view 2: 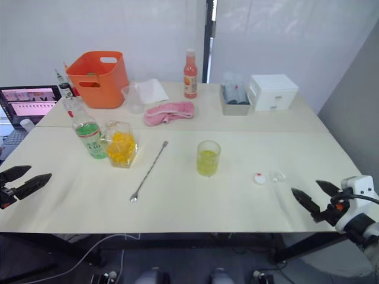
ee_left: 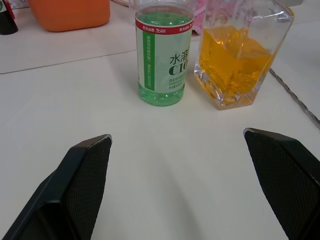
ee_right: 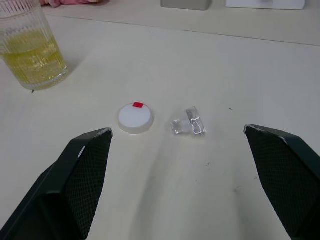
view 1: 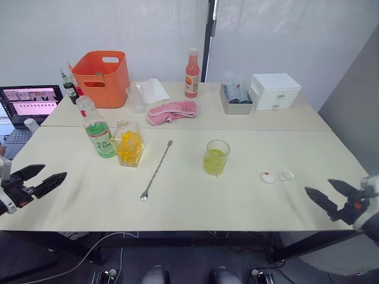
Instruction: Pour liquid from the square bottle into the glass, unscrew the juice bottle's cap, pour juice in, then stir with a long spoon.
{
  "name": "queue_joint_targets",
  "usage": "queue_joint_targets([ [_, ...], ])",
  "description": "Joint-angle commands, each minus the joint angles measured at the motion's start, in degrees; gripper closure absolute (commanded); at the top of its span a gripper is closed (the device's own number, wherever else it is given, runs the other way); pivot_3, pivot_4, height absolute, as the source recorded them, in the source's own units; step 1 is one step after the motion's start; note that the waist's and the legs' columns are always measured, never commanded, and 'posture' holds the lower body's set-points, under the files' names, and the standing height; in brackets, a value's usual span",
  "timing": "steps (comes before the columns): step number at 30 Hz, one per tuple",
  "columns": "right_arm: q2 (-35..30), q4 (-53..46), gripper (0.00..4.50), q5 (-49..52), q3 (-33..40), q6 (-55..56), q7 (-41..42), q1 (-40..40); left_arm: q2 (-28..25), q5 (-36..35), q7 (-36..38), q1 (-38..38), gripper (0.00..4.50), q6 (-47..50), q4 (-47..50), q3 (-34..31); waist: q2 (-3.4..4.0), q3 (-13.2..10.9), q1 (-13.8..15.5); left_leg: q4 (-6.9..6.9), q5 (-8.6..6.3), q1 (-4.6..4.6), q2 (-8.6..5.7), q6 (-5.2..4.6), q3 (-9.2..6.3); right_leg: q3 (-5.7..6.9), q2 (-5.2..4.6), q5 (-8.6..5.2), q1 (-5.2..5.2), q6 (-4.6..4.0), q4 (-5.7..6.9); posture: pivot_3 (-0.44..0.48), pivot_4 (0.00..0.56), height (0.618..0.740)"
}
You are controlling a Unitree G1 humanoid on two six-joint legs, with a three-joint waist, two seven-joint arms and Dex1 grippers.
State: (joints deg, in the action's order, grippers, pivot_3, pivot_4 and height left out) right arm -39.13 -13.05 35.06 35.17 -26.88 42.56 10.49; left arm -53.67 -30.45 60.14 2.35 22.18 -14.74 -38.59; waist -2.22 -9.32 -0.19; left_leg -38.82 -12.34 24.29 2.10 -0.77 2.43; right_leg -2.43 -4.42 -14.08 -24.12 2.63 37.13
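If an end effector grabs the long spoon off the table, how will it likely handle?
The long spoon lies flat on the table, so its thin stem probably leaves little to pinch. It looks like metal: likely stiff, light and slippery. A nudge to its round stem might roll it.

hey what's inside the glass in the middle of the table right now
The glass holds pale yellow-green liquid, filling roughly its lower half. No spoon stands in it; the long spoon lies flat on the table beside it.

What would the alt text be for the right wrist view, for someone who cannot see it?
A small round white cap with a red tab lies on the pale table beside a small clear glass stopper, framed by the open right gripper. Farther off stands a ribbed clear glass of yellow-green liquid.
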Motion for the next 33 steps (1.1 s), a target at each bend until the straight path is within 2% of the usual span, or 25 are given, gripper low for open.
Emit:
queue_joint_targets([
  [1, -0.2, -3.2, 0.0, 1.0, -1.2, 0.3, -0.9, -2.4, -1.0, -1.7, -0.3, -0.6, 0.02, 1.5, 3.1, -1.9, 0.01, 0.0, -0.1, 0.0, 0.0, 0.0, 0.0, 0.0, 0.01, -0.01, -0.01, 0.0, 0.0, 0.0, 0.0, 0.0, 0.15, 0.715],
  [4, -0.9, -4.6, 0.0, 2.2, -3.8, -1.2, -0.6, -6.1, 2.0, -4.1, -2.6, -3.9, 0.02, 4.8, 9.4, -2.9, 0.01, 0.0, -0.5, 0.01, 0.0, 0.0, 0.06, 0.0, 0.01, -0.02, 0.0, 0.0, -0.02, 0.0, 0.0, 0.0, 0.15, 0.715],
  [10, -4.7, -7.5, 0.0, 9.1, -8.5, -8.9, 3.9, -12.4, 13.1, -14.1, -15.4, -11.7, 0.02, 15.9, 31.2, -5.8, 0.05, 0.0, -0.5, 0.07, -0.02, 0.03, 0.11, -0.01, -0.29, -0.08, 0.0, 0.0, -0.02, 0.0, 0.01, 0.0, 0.15, 0.715],
  [13, -6.4, -7.8, 0.0, 12.5, -10.6, -11.4, 6.8, -15.9, 18.6, -17.9, -23.1, -14.3, 0.02, 19.3, 41.3, -3.9, 0.05, 0.0, -0.2, 0.03, -0.02, 0.01, 0.04, -0.02, -0.43, -0.12, -0.07, 0.03, 0.06, 0.05, -0.01, 0.0, 0.15, 0.715],
  [17, -10.2, -4.7, 0.0, 12.9, -14.5, -12.8, 13.8, -19.4, 24.1, -13.9, -36.2, -14.1, 0.02, 22.7, 50.7, 5.3, 0.07, 0.1, 0.4, -0.05, -0.02, -0.04, -0.08, -0.02, -0.43, -0.11, -0.05, 0.04, 0.19, 0.07, -0.02, 0.0, 0.15, 0.715],
  [21, -12.0, -3.0, 0.0, 13.4, -16.2, -13.4, 18.0, -22.4, 26.0, -12.9, -45.1, -11.3, 0.02, 27.8, 54.9, 12.6, 0.04, 0.1, 0.6, -0.09, -0.01, -0.01, -0.16, -0.02, -0.36, -0.11, 0.03, 0.05, 0.18, 0.08, -0.02, 0.0, 0.15, 0.715],
  [25, -13.8, -1.6, 0.0, 13.3, -16.9, -14.4, 20.4, -24.1, 30.2, -13.2, -56.5, -1.5, 0.02, 33.6, 56.9, 18.3, 0.04, 0.1, 0.9, -0.1, -0.01, 0.01, -0.21, -0.02, -0.35, -0.11, 0.04, 0.06, 0.19, 0.1, -0.02, 0.0, 0.15, 0.715],
  [29, -14.8, -2.6, 0.0, 14.9, -16.3, -16.2, 20.7, -24.9, 31.5, -6.9, -65.2, 7.5, 0.02, 42.3, 54.9, 26.7, 0.02, 0.1, 0.9, -0.15, -0.01, 0.01, -0.3, -0.03, -0.35, -0.06, 0.03, 0.07, 0.29, 0.12, -0.03, 0.0, 0.15, 0.715],
  [33, -15.0, -4.2, 0.0, 16.2, -15.4, -17.6, 19.8, -25.2, 34.0, -1.7, -70.2, 12.2, 0.02, 47.5, 51.2, 32.0, 0.03, 0.1, 0.5, -0.1, -0.01, 0.01, -0.26, -0.03, -0.41, -0.09, 0.09, 0.06, 0.23, 0.12, -0.03, 0.0, 0.15, 0.715],
])
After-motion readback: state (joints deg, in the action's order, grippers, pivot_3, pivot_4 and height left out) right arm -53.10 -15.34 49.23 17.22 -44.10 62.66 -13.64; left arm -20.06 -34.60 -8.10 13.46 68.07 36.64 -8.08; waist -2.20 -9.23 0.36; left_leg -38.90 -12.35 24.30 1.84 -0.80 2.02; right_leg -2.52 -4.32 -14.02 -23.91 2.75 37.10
